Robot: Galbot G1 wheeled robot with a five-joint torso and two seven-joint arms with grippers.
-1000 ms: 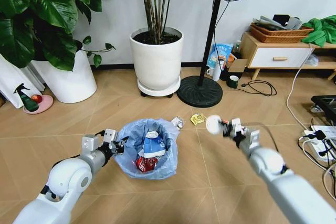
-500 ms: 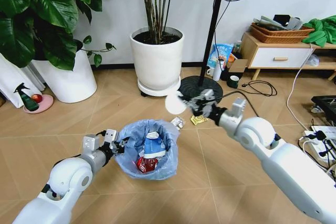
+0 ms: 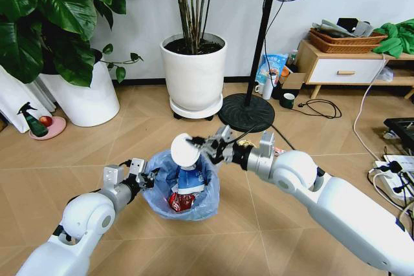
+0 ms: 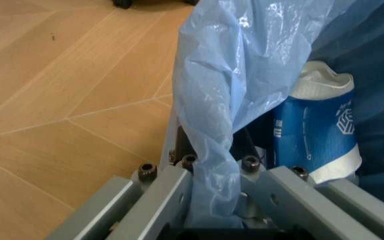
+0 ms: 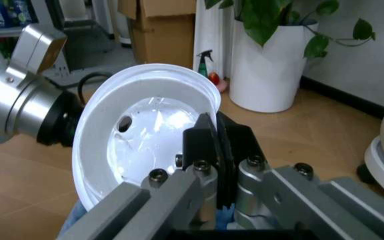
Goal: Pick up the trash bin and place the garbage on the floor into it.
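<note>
My right gripper (image 3: 206, 147) is clamped on the rim of the white round disc (image 3: 184, 150), held over the trash bin (image 3: 183, 192); it looks light, thin, stiff, so an edge pinch suits. My left gripper (image 3: 143, 174) is closed on the bin's soft bag-lined rim (image 4: 209, 150), on the floor.

Right claw (image 3: 206, 147) holding white disc (image 3: 184, 149) over bin (image 3: 183, 184) at lower centre, left claw (image 3: 141, 176) gripping bin's rim
</note>
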